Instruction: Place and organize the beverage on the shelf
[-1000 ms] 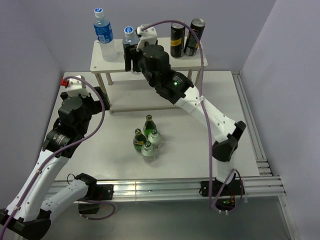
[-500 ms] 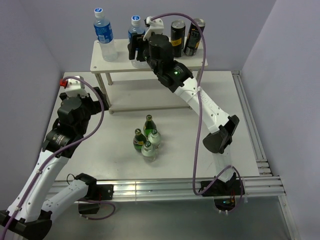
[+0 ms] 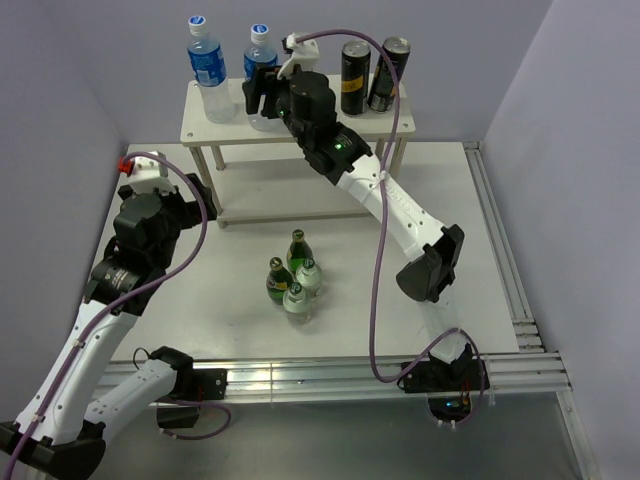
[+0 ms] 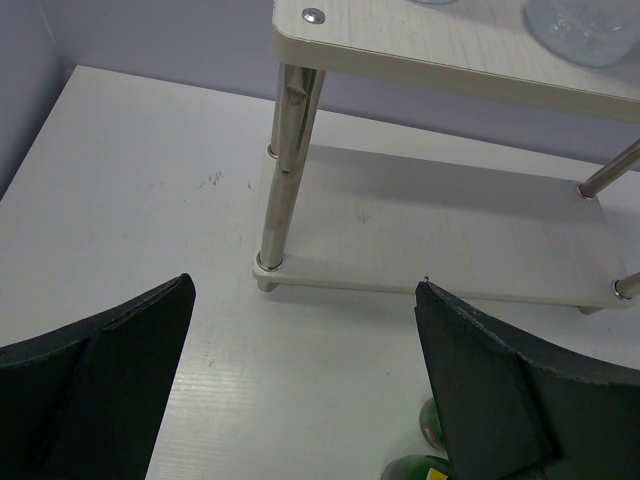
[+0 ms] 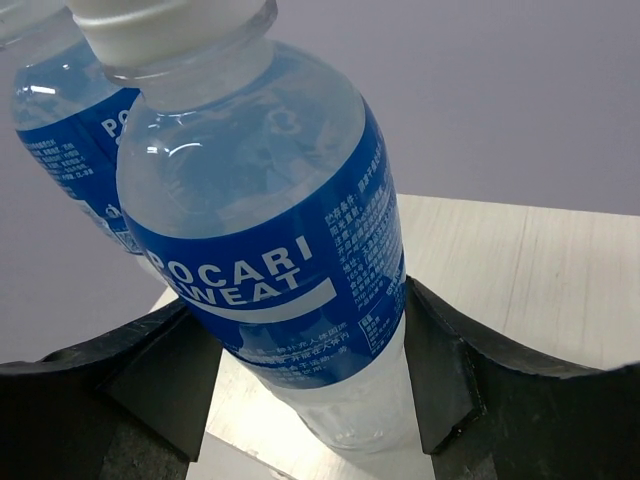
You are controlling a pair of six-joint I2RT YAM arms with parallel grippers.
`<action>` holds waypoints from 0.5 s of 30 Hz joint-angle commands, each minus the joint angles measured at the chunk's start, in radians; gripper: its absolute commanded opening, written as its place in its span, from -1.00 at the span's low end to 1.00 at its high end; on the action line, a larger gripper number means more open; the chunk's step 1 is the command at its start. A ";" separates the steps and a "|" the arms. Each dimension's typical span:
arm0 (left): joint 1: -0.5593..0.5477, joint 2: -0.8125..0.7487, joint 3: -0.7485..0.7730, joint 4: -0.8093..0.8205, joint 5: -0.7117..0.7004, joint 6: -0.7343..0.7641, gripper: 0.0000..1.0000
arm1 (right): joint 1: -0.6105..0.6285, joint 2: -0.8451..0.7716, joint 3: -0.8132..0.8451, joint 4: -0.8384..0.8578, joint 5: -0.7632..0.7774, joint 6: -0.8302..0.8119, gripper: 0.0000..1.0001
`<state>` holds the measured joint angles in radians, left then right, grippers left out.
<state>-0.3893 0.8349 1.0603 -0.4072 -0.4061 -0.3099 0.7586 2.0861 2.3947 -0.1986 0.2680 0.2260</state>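
R gripper [image 5: 310,370] is clamped on a blue-label bottle [image 5: 270,250] on the shelf [image 3: 230,128] top board, second from left, just beside the other blue bottle [image 3: 207,70]. Can't tell if its base is fully down tho. L gripper [image 4: 300,400] hangs wide open, holding nothing. Risk imo: let go early or pull out crooked & it tips into its neighbor. 4 glass bottles [image 3: 293,278] wait on the table [image 3: 230,295].

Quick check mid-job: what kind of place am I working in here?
Probably a lab test cell, not a shop: plain walls box in a white table edged with aluminium rails, and one small shelf is staged with bottles and cans.
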 commanded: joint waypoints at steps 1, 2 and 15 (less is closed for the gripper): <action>0.009 -0.005 0.004 0.036 0.024 -0.014 0.99 | -0.004 0.009 -0.002 0.137 -0.012 0.036 -1.00; 0.010 -0.006 0.001 0.038 0.026 -0.014 0.99 | -0.005 0.011 -0.009 0.151 -0.015 0.036 -1.00; 0.018 -0.013 0.001 0.039 0.032 -0.014 0.99 | 0.002 0.043 -0.081 0.194 -0.056 0.016 0.18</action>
<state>-0.3763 0.8349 1.0603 -0.4072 -0.3893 -0.3122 0.7586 2.1174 2.3425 -0.0334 0.2405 0.2340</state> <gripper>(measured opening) 0.993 0.722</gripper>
